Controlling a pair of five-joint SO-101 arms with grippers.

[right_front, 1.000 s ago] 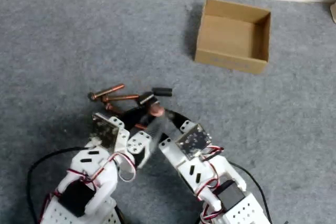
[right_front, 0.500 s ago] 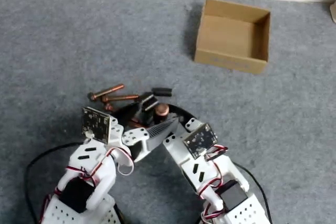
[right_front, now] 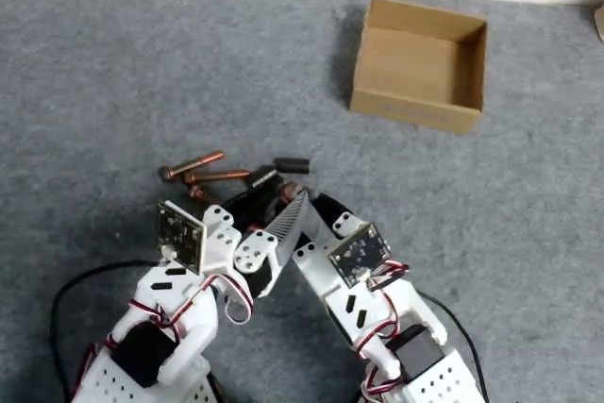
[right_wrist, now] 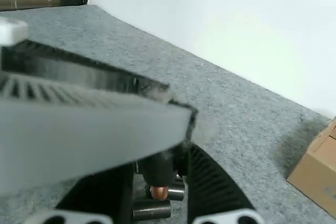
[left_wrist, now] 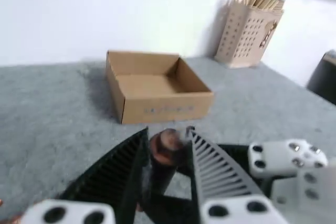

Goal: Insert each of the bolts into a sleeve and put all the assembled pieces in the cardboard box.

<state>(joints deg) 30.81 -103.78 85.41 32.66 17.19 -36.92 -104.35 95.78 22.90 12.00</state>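
I have the left gripper (left_wrist: 168, 132) pinching the copper-headed bolt (left_wrist: 167, 145) at its fingertips, and the right gripper (right_wrist: 157, 178) closed narrow around a black sleeve (right_wrist: 156, 169).

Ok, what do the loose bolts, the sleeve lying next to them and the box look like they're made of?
The loose bolts look like metal, copper or copper-plated judging by the reddish-brown sheen. The sleeve is matte black; it could be plastic, rubber or blackened metal, and the look leaves that open. The cardboard box is plain brown card with a dull finish.
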